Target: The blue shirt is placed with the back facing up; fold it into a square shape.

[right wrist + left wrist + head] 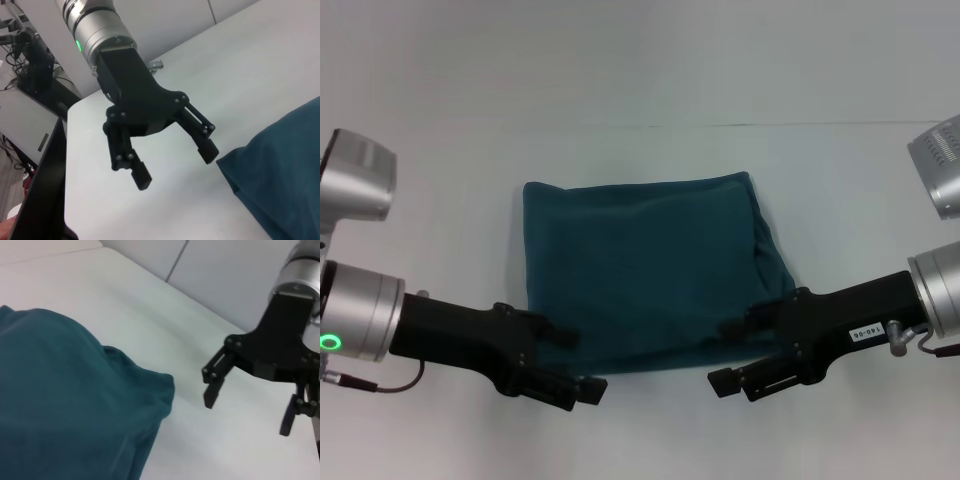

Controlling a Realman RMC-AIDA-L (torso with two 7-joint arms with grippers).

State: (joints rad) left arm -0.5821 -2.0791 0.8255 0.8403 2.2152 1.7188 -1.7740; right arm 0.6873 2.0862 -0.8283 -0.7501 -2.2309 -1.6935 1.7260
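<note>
While folded square on bench (650, 80), blue shirt (645, 265) | left gripper (578, 362) spread, 7 o'clock | right gripper (732, 352) spread, 5 o'clock, label unreadable

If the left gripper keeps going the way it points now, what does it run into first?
Probably the right gripper. In the head view the open left gripper points across the shirt's near edge toward it, with bare table between. Height over the blue shirt is unclear.

Head view downward over the blue shirt (645, 270); wrist views low, facing across it.
</note>
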